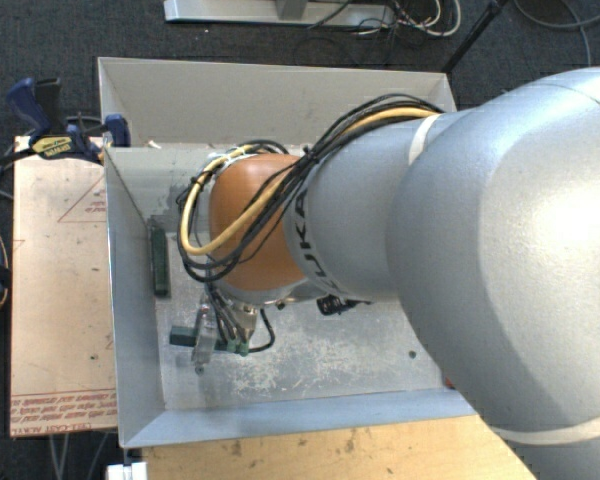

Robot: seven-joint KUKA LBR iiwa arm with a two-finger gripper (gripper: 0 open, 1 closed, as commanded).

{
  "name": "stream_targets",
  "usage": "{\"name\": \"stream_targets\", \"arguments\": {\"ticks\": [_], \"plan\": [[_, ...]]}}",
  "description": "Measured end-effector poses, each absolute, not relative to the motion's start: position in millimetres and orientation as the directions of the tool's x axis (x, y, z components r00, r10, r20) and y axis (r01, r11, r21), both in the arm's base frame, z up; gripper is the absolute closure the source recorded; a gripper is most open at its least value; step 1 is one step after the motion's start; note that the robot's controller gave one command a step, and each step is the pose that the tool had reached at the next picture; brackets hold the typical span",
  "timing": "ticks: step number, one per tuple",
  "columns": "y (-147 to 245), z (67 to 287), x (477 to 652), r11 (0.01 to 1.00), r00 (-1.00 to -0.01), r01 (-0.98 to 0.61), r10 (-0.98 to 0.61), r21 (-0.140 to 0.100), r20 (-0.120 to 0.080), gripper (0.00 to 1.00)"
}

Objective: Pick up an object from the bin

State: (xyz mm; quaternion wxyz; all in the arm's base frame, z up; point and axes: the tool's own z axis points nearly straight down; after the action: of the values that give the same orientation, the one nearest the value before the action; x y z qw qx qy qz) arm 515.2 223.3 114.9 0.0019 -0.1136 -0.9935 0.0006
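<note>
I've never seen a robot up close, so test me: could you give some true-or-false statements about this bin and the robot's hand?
1. The hand is down in the near left part of the bin. True.
2. A long dark green bar lies beside the bin's left wall. True.
3. The hand holds that bar. False: the bar lies apart from it, farther back.
4. The arm comes in from the picture's left. False: from the right.
5. The wrist cover is orange. True.
</note>
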Motion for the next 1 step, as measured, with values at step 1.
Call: {"name": "stream_targets", "arguments": {"ticks": [1], "plan": [[223.5, 133.4, 516.0, 0.974, -0.974, 0.226, 0.226, 0.0, 0.001, 1.0]]}}
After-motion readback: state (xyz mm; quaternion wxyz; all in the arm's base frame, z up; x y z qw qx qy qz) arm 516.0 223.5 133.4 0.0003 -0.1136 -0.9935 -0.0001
